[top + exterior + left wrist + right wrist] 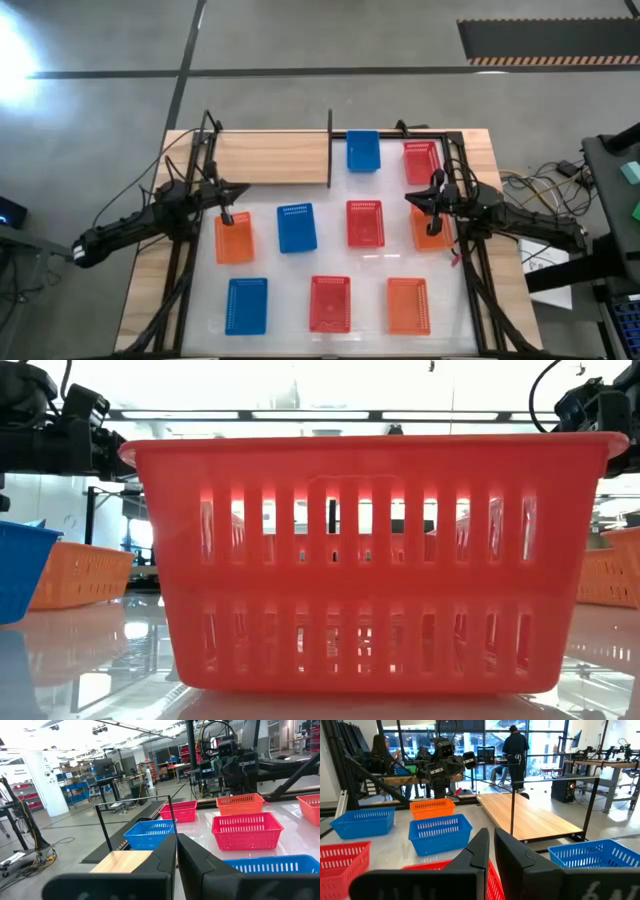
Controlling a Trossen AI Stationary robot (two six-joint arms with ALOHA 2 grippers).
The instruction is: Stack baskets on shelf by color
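Observation:
Several red, blue and orange baskets stand on their bottoms on the white tabletop. The light-wood shelf lies bare at the far left, its dark post at its right end. A blue basket and a red one stand to the right of it. My left gripper hovers shut over the far edge of an orange basket; it also shows in the left wrist view. My right gripper hovers shut over another orange basket; it also shows in the right wrist view.
In the middle row stand a blue basket and a red one. In the near row stand blue, red and orange baskets. Dark frame rails run along both table sides. People are in the room behind.

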